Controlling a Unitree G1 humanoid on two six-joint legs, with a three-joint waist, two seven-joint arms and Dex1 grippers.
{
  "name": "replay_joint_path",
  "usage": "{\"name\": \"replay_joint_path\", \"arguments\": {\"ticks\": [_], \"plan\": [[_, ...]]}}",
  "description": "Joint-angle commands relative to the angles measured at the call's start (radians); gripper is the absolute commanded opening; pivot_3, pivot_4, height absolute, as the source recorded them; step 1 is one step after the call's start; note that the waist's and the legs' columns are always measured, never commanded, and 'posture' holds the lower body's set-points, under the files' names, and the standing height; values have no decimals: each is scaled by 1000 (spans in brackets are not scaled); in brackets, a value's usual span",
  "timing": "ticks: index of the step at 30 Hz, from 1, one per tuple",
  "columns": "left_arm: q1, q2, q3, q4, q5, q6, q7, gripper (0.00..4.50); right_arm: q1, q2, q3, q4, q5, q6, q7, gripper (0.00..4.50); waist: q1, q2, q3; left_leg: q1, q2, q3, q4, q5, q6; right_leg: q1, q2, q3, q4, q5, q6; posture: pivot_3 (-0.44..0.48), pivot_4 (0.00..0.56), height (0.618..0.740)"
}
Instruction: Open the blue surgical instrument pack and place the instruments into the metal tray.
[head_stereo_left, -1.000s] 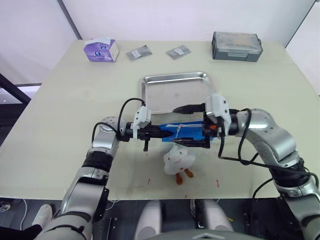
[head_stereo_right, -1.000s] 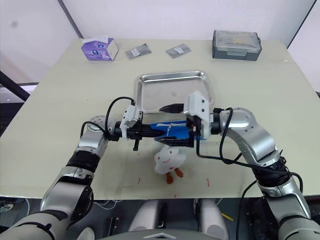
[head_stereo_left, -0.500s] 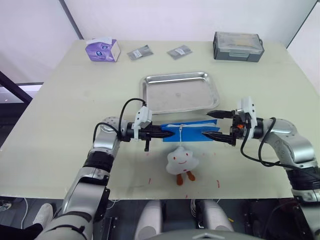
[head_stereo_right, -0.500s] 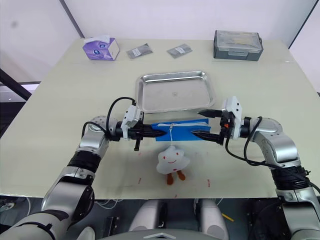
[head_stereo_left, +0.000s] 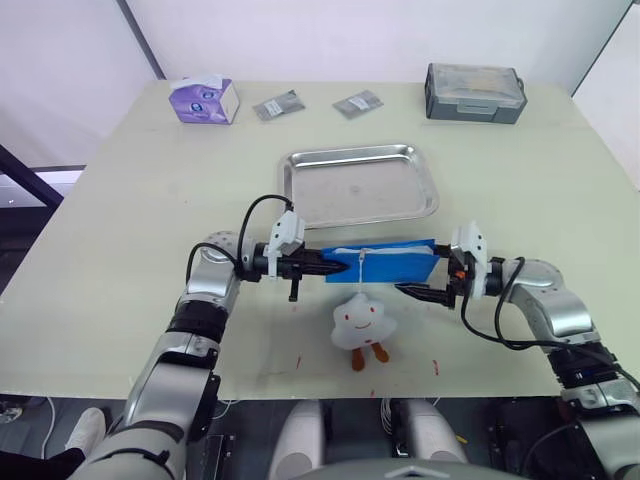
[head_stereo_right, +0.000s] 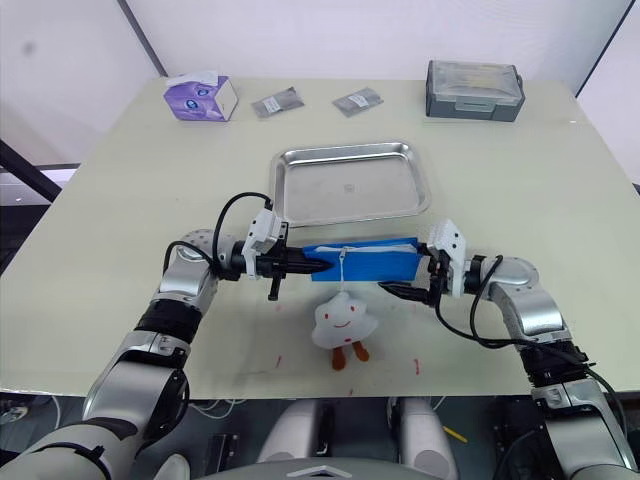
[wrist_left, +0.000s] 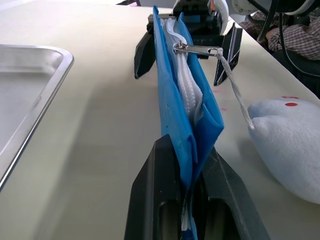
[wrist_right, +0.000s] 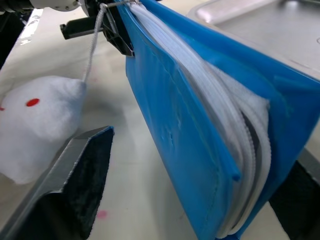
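Step in hand: opening, not yet unloading. The blue surgical instrument pack (head_stereo_left: 385, 264) stands on edge on the table (head_stereo_left: 130, 200), just in front of the metal tray (head_stereo_left: 358, 184), which holds no instruments. Left gripper (head_stereo_left: 325, 266) is clamped on the pack's left end; the left wrist view shows both fingers (wrist_left: 150, 200) pressed against the blue cover. Right gripper (head_stereo_right: 400, 280) sits at the pack's right end, jaws spread wide to either side of it; in the right wrist view 1 finger (wrist_right: 75, 190) stands clear of the cover, so it grips nothing. The zipper pull (wrist_left: 197, 49) lies partway along the top edge, with a cord down to a white plush charm (head_stereo_left: 360, 322) resting on the table. Next move, by my reckoning: right gripper must take hold of the pack's right end, then the left opens to take a new grip.
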Motion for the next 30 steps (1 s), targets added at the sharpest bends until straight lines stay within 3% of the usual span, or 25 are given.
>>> {"name": "replay_joint_path", "arguments": {"ticks": [1, 4, 6, 8, 18, 19, 21, 26, 30], "plan": [[-13, 7, 6, -7, 1, -12, -7, 0, -15, 9, -18, -8, 1, -24, -3, 2897, 0, 0, 0, 0, 0, 0, 0, 0, 0, 0, 0, 0, 0, 0, 0, 0, 150, 734], [-10, 7, 6, -10, 1, -12, -7, 0, -15, 13, -16, -5, -1, -26, -3, 1580, 0, 0, 0, 0, 0, 0, 0, 0, 0, 0, 0, 0, 0, 0, 0, 0, 150, 734], [-10, 6, 5, -9, 1, -12, -7, 0, -17, 17, -18, -4, 0, -25, -2, 468, 0, 0, 0, 0, 0, 0, 0, 0, 0, 0, 0, 0, 0, 0, 0, 0, 150, 734], [-10, 7, 5, -8, 1, -11, -7, 0, -19, 19, -20, -2, -1, -26, 0, 21, -1, 0, 0, 0, 0, 0, 0, 0, 0, 0, 0, 0, 0, 0, 0, 0, 150, 734], [-10, 11, 17, -16, -10, 20, 3, 0, -6, 19, -30, -26, 6, -13, 9, 21, -1, 0, 0, 0, 0, 0, 0, 0, 0, 0, 0, 0, 0, 0, 0, 0, 150, 734], [-11, 13, 21, -16, -11, 22, 7, 865, -3, 17, -32, -28, 8, -13, 10, 0, -1, 0, 0, 0, 0, 0, 0, 0, 0, 0, 0, 0, 0, 0, 0, 0, 150, 734], [-12, 19, 26, -20, -15, 31, 5, 1661, 7, 14, -37, -32, 9, -13, 9, 0, -1, 0, 0, 0, 0, 0, 0, 0, 0, 0, 0, 0, 0, 0, 0, 0, 150, 734], [-12, 52, 51, -30, -31, 56, -7, 4313, 26, 8, -50, -52, 18, -4, -1, 0, -1, 0, 0, 0, 0, 0, 0, 0, 0, 0, 0, 0, 0, 0, 0, 0, 150, 734], [5, 87, 72, -68, -61, 102, -23, 4416, 37, 1, -57, -60, 19, -2, -2, 0, -1, 0, 0, 0, 0, 0, 0, 0, 0, 0, 0, 0, 0, 0, 0, 0, 150, 734]]}}
